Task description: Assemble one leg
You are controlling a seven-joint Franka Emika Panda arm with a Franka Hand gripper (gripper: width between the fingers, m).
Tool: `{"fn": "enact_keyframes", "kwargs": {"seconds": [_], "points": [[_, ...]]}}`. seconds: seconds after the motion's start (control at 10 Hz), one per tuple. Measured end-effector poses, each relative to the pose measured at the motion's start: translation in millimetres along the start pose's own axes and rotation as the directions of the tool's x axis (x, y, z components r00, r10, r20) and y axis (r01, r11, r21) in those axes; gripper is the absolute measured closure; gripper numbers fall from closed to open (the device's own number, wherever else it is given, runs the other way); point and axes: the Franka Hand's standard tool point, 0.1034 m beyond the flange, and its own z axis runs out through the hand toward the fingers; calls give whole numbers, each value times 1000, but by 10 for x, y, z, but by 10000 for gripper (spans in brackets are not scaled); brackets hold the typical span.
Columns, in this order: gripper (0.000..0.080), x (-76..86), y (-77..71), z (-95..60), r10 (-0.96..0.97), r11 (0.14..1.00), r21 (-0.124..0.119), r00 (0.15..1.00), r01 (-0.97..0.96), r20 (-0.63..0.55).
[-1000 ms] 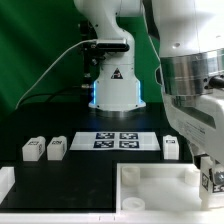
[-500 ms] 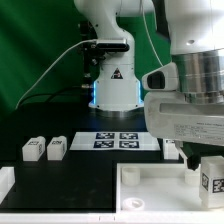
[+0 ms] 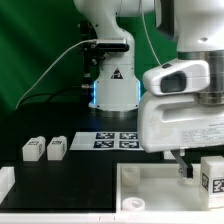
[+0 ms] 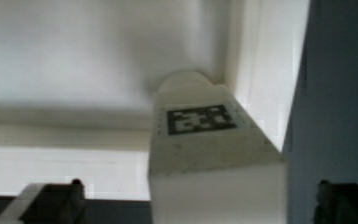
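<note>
Right now the small stubby white plastic leg (image 4: 197, 120) sits between the hand's (image 4: 194, 205) fingers. They are spread clear of its sides and grip nothing. Its long axis runs straight out from the palm, over the large flat white panel (image 3: 150, 182).

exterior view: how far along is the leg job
Looks done: one leg stands on the panel beside its rim. In hand: the open gripper straddles that leg, fingers clear of it. Left: seating can't be judged; three other legs lie untouched by the marker board.
</note>
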Motion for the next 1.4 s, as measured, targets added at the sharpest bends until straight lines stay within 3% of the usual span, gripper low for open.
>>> {"fn": "enact_keyframes", "kwargs": {"seconds": [0.1,0.2,0.3,0.4,0.5,0.6,0.8,0.9,1.1,1.2,1.3,1.4], "points": [[151,2,12,-2,28,1000,1,1000,-28,-1],[252,2,14,-2,67,998,0,998,-67,-1],[252,2,13,-2,94,996,2,996,-94,-1],[436,2,10,-1,184,983,2,983,-184,-1],[508,2,9,-1,253,967,2,967,-253,-1],[508,8,17,0,417,909,2,909,-417,-1],[508,6,27,13,728,686,-9,686,-728,-11],[508,-1,36,13,848,529,-11,529,-849,-14],[508,-26,57,19,992,124,3,124,-992,-8],[508,-49,65,21,1000,-5,15,-5,-1000,8],[506,-52,70,24,994,-112,10,-112,-994,17],[506,-54,70,23,986,-167,8,-166,-986,23]]}}
